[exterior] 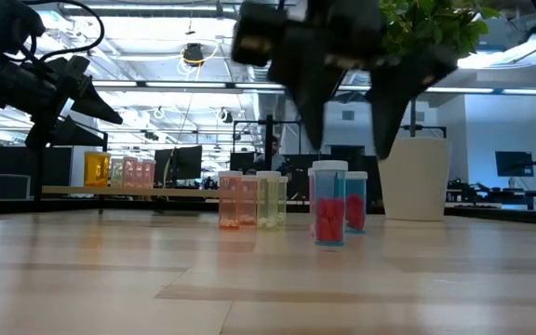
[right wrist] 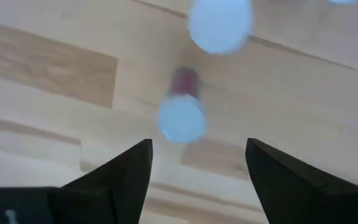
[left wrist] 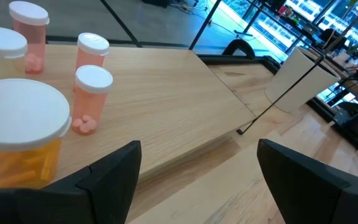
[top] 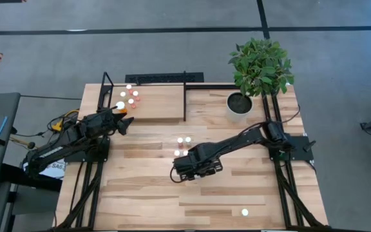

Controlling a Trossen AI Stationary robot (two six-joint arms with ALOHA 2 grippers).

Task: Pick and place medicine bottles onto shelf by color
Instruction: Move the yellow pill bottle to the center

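Bottles (exterior: 287, 200) stand mid-table. Right gripper (exterior: 347, 102) hangs above a red bottle (exterior: 328, 214), fingers spread and empty, probably lining up. Left gripper (left wrist: 197, 180), wide open, holds nothing beside the shelf (top: 166, 106), where 5 bottles already stand.

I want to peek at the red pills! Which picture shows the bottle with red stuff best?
The low view: the red-pill bottle stands side-on and sharp, pills showing through its clear wall, under the right end effector. The right wrist view shows mainly its cap, blurred. In the high view the bottles are only bright dots. The left wrist view doesn't show it.
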